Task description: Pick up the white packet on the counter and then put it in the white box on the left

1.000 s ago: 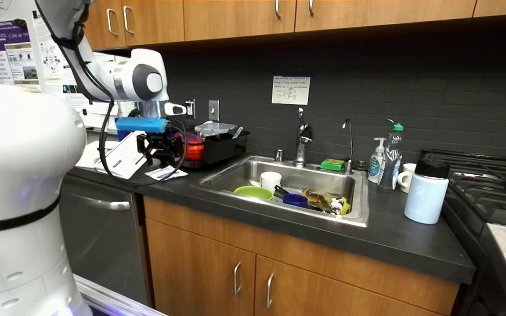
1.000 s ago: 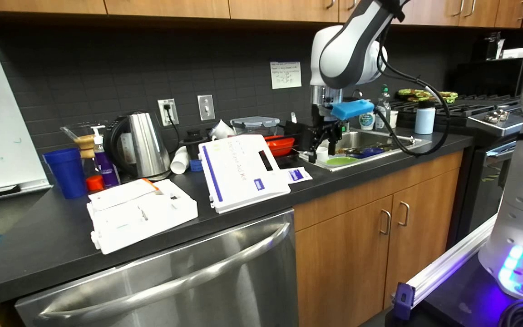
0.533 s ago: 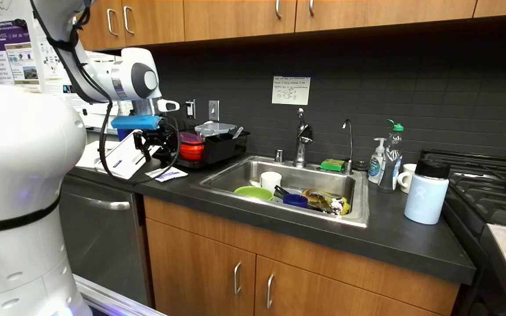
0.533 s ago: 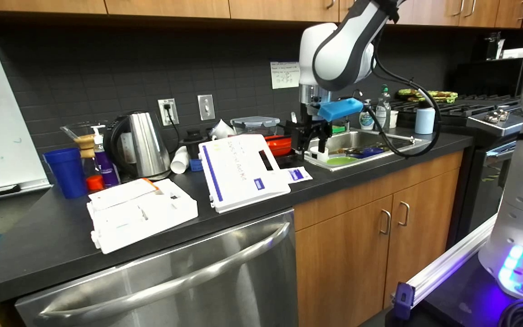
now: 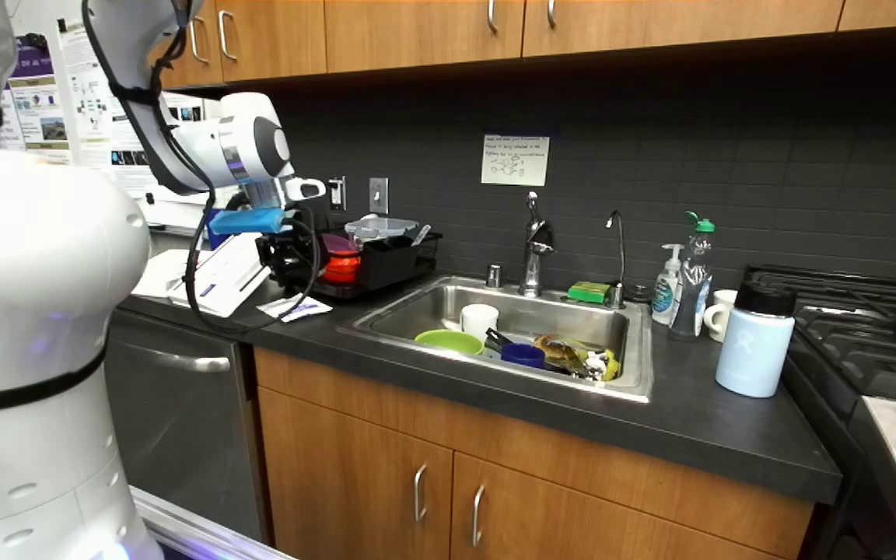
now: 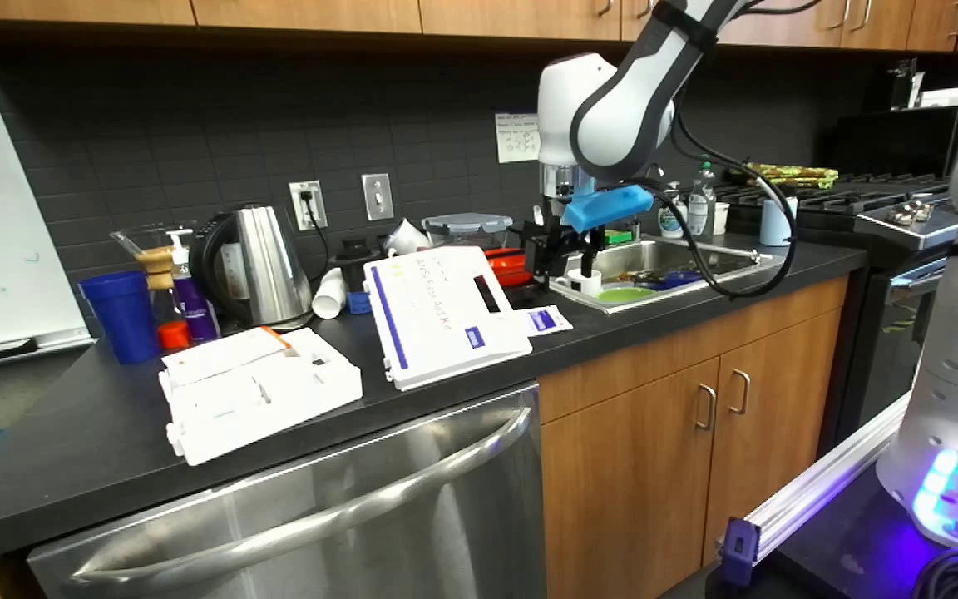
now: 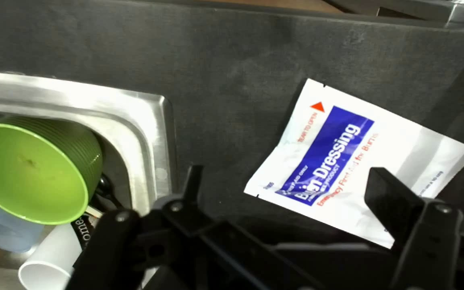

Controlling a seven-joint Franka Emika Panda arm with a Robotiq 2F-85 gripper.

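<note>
The white packet, labelled Burn Dressing with a blue panel, lies flat on the dark counter in both exterior views and in the wrist view. The white box is an open first aid kit: its printed lid leans beside the packet, and its tray lies further left. Part of the kit also shows in an exterior view. My gripper is open and empty above the counter, on the wall side of the packet. In the wrist view its right finger overlaps the packet.
The sink beside the packet holds a green bowl and a white cup. A black rack with a red bowl stands close behind the gripper. A kettle and a blue cup stand behind the kit.
In an exterior view the gripper has moved slightly left above the counter. It stays open. The packet and kit have not moved.
</note>
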